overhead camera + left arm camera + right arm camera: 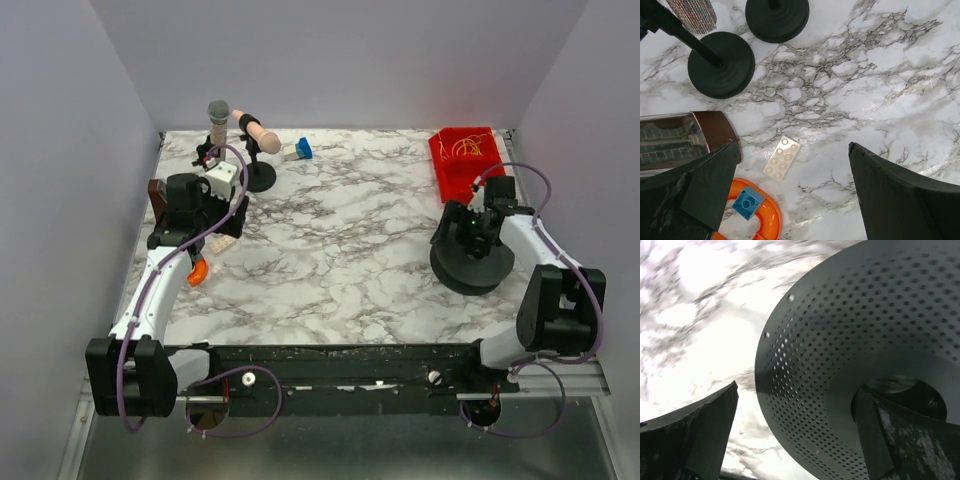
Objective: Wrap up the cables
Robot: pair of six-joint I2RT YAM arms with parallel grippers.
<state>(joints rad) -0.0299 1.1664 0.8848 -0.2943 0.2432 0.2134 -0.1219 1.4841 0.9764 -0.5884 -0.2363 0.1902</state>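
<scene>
Marbled table [350,260], plain pale walls [330,60] on three sides. Left hand [792,146] spread apart; right hand [796,389] spread apart at perforated disc [850,315].

Thin yellow cables [466,148], loosely curled (inside red bin [462,182])

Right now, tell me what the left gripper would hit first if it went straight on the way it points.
Most likely the bare marble beyond the white studded brick, lying on the marble table almost midway between the fingers of the open left gripper. Depth is unclear.
</scene>
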